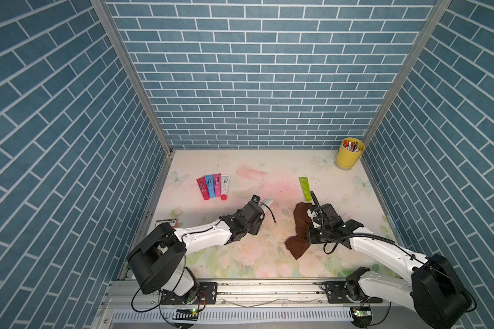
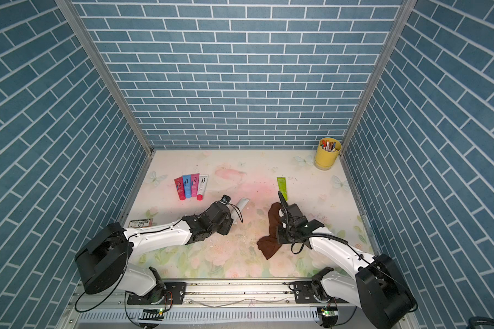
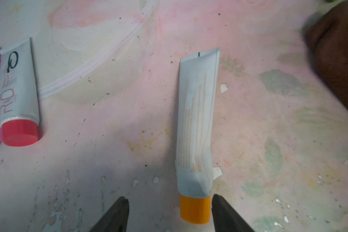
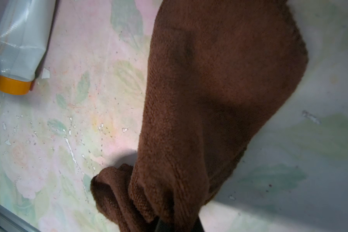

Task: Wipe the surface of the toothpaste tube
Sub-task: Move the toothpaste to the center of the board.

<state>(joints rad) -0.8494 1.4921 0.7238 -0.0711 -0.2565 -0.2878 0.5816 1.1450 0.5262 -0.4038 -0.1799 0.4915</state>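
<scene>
The toothpaste tube (image 3: 197, 120) is white with an orange cap (image 3: 195, 209) and lies flat on the floral table. My left gripper (image 3: 169, 197) is open. The cap lies between its fingers, close against one fingertip (image 3: 219, 202) and well apart from the other. In both top views only the tube's crimped end (image 1: 267, 201) (image 2: 242, 202) shows past the left wrist. My right gripper (image 4: 179, 223) is shut on a brown cloth (image 4: 219, 90) (image 1: 301, 228), which hangs down to the table a little way to the right of the tube (image 4: 20, 40).
Several coloured tubes (image 1: 213, 186) lie in a row at the back left, and a green tube (image 1: 304, 188) lies behind the right gripper. A yellow cup of pens (image 1: 349, 153) stands in the back right corner. A card (image 1: 167, 222) lies at the left edge. Tiled walls enclose three sides.
</scene>
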